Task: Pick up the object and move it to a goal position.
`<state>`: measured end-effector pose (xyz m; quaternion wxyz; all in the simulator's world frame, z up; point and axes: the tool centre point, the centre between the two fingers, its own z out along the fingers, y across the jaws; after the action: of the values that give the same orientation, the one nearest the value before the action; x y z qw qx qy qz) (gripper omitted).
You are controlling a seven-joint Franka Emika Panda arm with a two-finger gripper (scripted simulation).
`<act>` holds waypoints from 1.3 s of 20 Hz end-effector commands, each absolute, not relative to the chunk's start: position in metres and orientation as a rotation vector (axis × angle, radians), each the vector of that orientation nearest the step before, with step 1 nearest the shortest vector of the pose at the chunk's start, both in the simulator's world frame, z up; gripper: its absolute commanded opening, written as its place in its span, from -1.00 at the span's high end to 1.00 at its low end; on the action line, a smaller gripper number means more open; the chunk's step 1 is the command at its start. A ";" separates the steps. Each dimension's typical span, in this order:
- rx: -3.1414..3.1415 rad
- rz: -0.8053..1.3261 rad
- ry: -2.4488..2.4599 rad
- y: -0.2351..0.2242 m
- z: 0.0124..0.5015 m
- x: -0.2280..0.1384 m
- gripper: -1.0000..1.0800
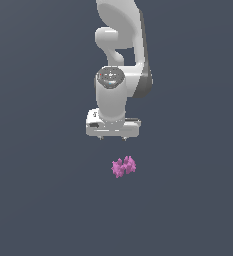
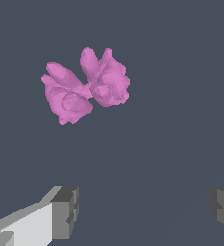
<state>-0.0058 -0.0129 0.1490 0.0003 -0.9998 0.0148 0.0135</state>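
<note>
The object [image 1: 123, 166] is a small magenta-pink knobbly cluster lying on the dark grey floor, wider than tall. In the wrist view the object [image 2: 86, 85] shows as two joined lumpy lobes. My white gripper [image 1: 112, 137] hangs from the arm, above and behind the object and slightly toward the exterior view's left of it, not touching it. Only short finger stubs show below the hand there. In the wrist view the gripper [image 2: 144, 211] is open, with two grey fingertips [image 2: 65, 212] far apart and nothing between them.
The white arm [image 1: 122, 60] rises behind the gripper to the upper edge of the exterior view. The floor [image 1: 38, 200] is a plain dark grey surface with no other objects or marker in view.
</note>
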 end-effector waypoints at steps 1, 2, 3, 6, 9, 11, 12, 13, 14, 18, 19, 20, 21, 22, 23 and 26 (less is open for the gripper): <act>-3.140 0.042 0.047 -0.013 0.149 -0.006 -0.92; -3.140 0.043 0.044 -0.012 0.149 -0.006 -0.92; -3.141 0.045 0.037 -0.010 0.149 -0.006 -0.92; -3.141 0.059 -0.016 0.002 0.147 -0.008 -0.92; -3.140 0.073 -0.078 0.015 0.146 -0.010 -0.92; -3.140 0.076 -0.095 0.017 0.146 -0.011 -0.92; -3.140 0.076 -0.097 0.017 0.146 -0.011 -0.92; -3.140 0.076 -0.095 0.017 0.146 -0.011 -0.92; -3.140 0.075 -0.090 0.016 0.146 -0.011 -0.92; -3.141 0.073 -0.053 0.016 0.146 -0.009 -0.92; -3.141 0.073 -0.039 0.016 0.146 -0.008 -0.92; -3.141 0.073 -0.023 0.016 0.146 -0.008 -0.92; -3.141 0.073 -0.005 0.016 0.146 -0.007 -0.92; -3.141 0.072 0.016 0.016 0.145 -0.006 -0.92; -3.141 0.071 0.039 0.016 0.145 -0.005 -0.92; -3.139 0.069 0.122 0.017 0.145 -0.001 -0.92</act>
<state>-0.0026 0.0165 0.1450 -0.0003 -0.9994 0.0257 0.0224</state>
